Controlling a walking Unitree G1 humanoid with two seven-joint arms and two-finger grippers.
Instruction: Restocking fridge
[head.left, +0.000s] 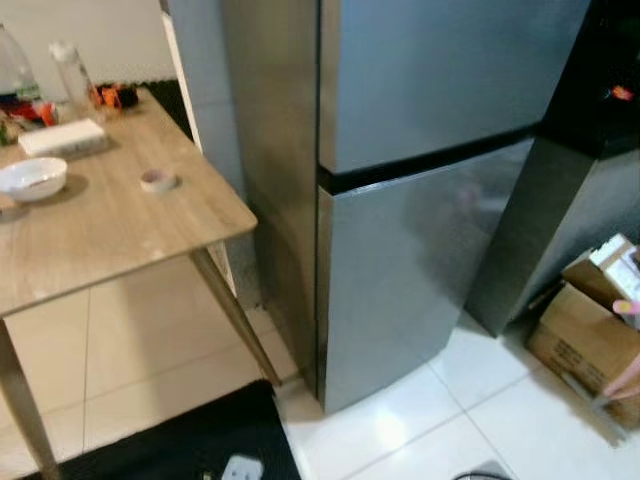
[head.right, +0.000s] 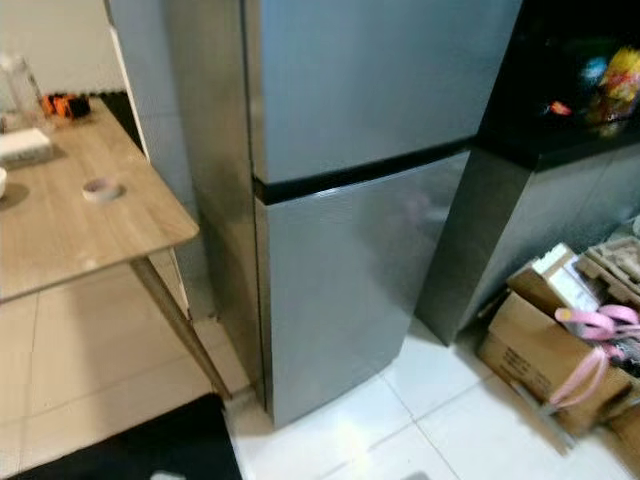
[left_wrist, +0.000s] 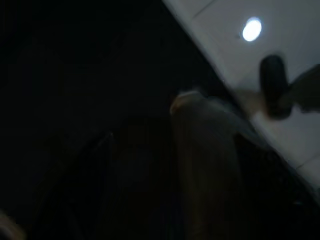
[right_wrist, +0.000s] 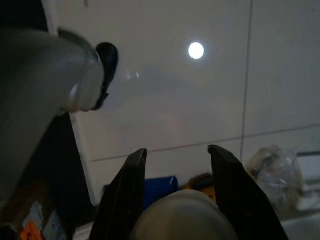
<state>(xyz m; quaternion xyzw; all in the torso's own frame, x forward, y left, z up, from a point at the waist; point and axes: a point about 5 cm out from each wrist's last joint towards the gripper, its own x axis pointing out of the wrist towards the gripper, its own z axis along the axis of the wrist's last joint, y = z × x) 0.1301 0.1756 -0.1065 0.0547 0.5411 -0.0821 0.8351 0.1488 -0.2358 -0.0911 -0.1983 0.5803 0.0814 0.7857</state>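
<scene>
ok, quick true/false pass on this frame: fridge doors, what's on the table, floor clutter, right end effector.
1. Both doors of the tall silver two-door fridge are shut. True.
2. A white ceramic bowl sits on the light wooden table. True.
3. The small roll of tape lies on the floor. False: it lies on the table.
4. Brown cardboard boxes stand on the white tiled floor to the robot's right of the fridge. True.
5. The right end effector grips a bottle. False: its fingers are apart, with nothing between them.

2 black tapered fingers (right_wrist: 235, 200), rounded silver-grey wrist housing (right_wrist: 182, 217)
</scene>
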